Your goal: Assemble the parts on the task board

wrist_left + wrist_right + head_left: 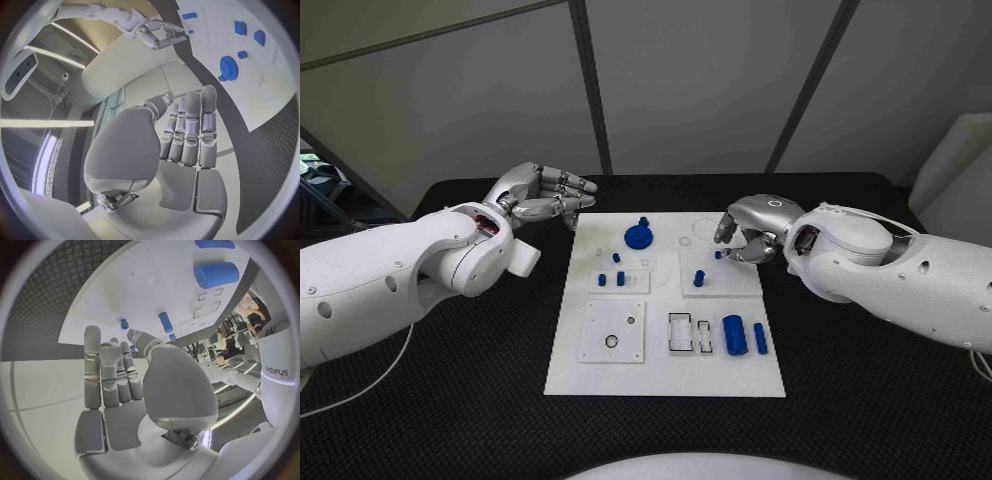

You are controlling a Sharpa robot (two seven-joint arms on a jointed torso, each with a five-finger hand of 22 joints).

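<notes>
The board [668, 375] lay mid-table, a blue gear [639, 236] at its 12 o'clock and cylinders [734, 328] at 4. The left hand [548, 194] hovered off its 10 o'clock corner, fingers apart, empty. The right hand [750, 232] hovered at 2, fingers curled, holding nothing.

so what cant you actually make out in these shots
- Right hand, head view: its fingertips curl under the palm, so contact with the task board is hidden.
- Small blue pegs, head view: too small to tell whether they are seated.
- Blue cylinder, right wrist view: one more blue part is cut by the rim.
</notes>
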